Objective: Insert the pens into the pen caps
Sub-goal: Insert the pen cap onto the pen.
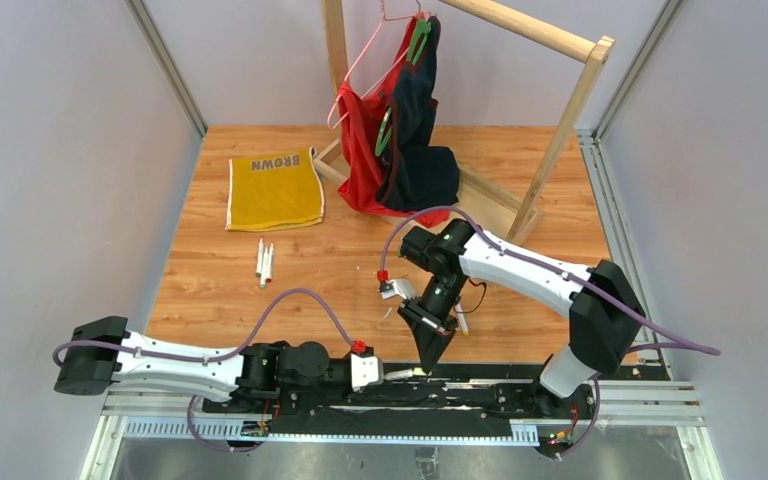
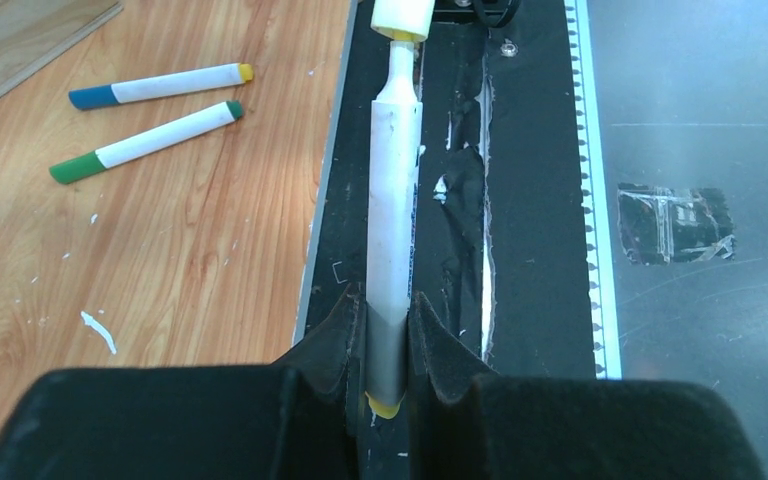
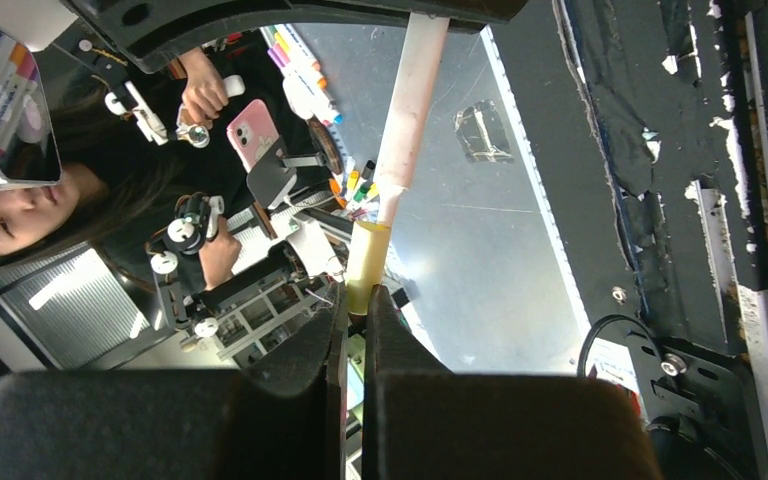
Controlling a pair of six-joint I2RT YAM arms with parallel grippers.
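While three loose pens (image 1: 263, 262) lie near the yellow cloth (image 1: 273, 190), probably still to do, my left gripper (image 2: 388, 320) pinches a white pen (image 2: 395, 200) by its tail, tip just inside the yellow cap (image 3: 367, 265) clamped in my right gripper (image 3: 357, 310); a capped pair (image 2: 160, 85) looks finished.

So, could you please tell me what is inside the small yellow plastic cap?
The white-barrelled marker pen's narrow neck enters the yellow cap's mouth; its nib is covered by the cap wall.
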